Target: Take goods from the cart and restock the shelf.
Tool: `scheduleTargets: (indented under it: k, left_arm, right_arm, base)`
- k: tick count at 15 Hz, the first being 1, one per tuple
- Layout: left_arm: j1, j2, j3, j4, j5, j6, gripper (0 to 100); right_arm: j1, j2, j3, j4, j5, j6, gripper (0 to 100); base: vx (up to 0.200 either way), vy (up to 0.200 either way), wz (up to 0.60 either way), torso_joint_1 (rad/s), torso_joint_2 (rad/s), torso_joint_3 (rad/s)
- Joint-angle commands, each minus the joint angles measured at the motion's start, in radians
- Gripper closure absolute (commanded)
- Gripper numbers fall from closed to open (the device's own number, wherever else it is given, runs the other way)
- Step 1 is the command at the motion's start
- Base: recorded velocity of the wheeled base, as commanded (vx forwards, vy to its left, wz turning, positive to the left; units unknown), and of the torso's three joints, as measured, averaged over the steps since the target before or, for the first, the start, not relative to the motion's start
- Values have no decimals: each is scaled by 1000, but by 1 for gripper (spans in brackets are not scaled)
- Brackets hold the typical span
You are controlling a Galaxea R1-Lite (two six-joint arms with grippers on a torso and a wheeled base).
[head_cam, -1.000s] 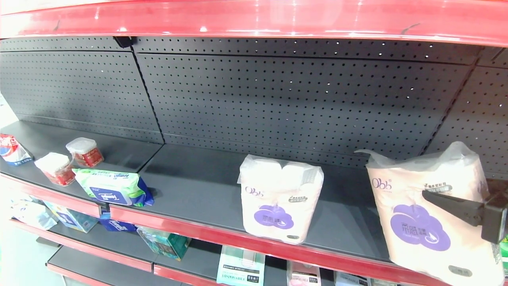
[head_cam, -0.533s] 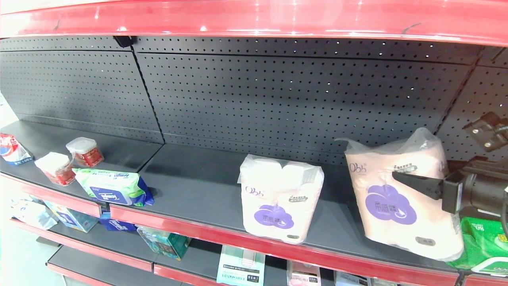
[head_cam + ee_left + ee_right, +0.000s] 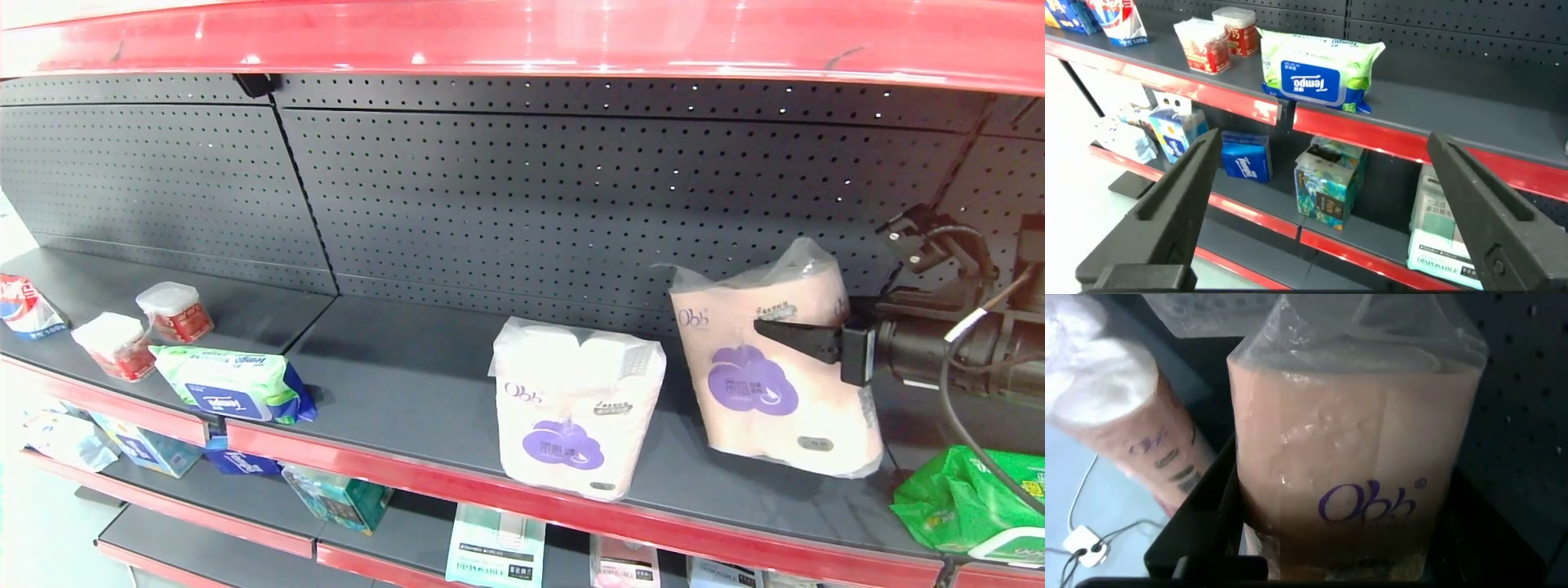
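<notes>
Dark grey store shelf [image 3: 392, 384] with a red front lip, backed by a black perforated metal panel [image 3: 571, 204], carries a thin row of household goods. Toward its right end the right tool [image 3: 1347, 469] is clamped on a clear-wrapped pack of pinkish toilet rolls with a purple emblem [image 3: 767, 392]. One black finger [image 3: 796, 340] lies across the pack's front face in the head view, and both fingers press its sides in the right wrist view. The held pack leans a little, its base down at the shelf board; whether it rests on the board or hangs just above it cannot be told. Just beside it, toward the middle of the shelf and closer to the front lip, a second wrapped pack of pale toilet rolls [image 3: 575, 408] stands upright, apart from the held one. A crumpled green plastic packet [image 3: 955, 498] lies at the far right near the lip. Farther left lie a green-and-white soft pack of wet wipes with a blue label [image 3: 233, 384], two small clear tubs with red labels [image 3: 175, 310] and, at the edge, a red, white and blue packet [image 3: 24, 310]. The left tool [image 3: 1323, 147] hangs with its two black fingers wide apart and nothing between them, facing the lower shelf [image 3: 237, 494], where a blue box [image 3: 1245, 155] and a teal patterned box [image 3: 1327, 184] stand.
</notes>
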Motion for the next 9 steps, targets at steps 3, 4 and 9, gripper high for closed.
scheduleTargets:
  k: [3, 4, 9]
  left_arm:
    - [1, 0, 0, 0, 0, 0, 0]
    - [1, 0, 0, 0, 0, 0, 0]
    - [1, 0, 0, 0, 0, 0, 0]
  right_arm:
    - [-3, 159, -37, -98, 37, 2, 100]
    - [-3, 199, -65, -137, 53, 26, 100]
    - [12, 391, -203, -272, 148, 45, 100]
  base:
    - [0, 0, 0, 0, 0, 0]
    - [0, 0, 0, 0, 0, 0]
    - [0, 0, 0, 0, 0, 0]
